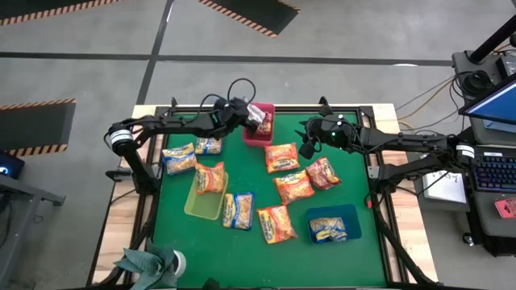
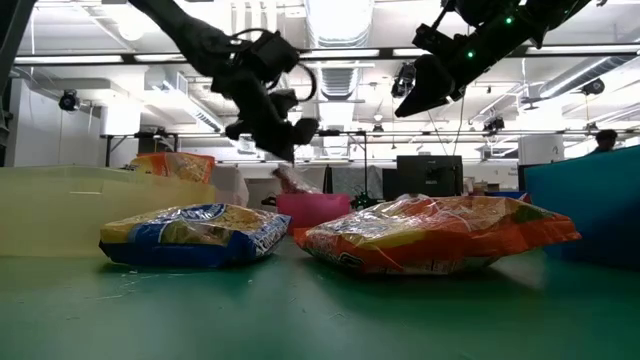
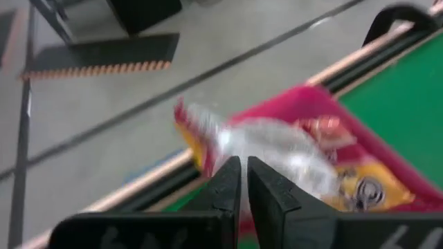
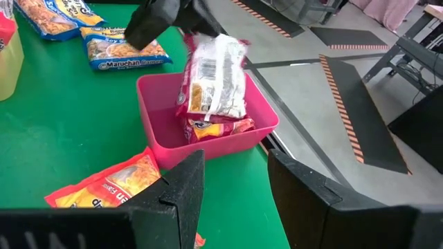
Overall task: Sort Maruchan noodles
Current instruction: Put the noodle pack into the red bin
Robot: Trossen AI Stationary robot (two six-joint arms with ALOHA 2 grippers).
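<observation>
My left gripper (image 1: 251, 115) is pinched shut on a white and dark red noodle packet (image 4: 211, 72), holding it upright over the pink tray (image 4: 156, 114) at the table's (image 1: 242, 169) far edge. My right gripper (image 1: 307, 138) hovers half-open nearby.

We see a green-topped table (image 1: 250, 242) with a pale wooden rim. Directly on it rest a pink-red plastic tray (image 1: 251, 137) at the far edge, a translucent yellow-green tray (image 1: 201, 205) on the left and a blue tray (image 1: 348, 214) on the right. Loose crinkly orange ramen packets (image 1: 293, 186) and blue-and-yellow ramen packets (image 1: 239, 210) lie scattered between them.
</observation>
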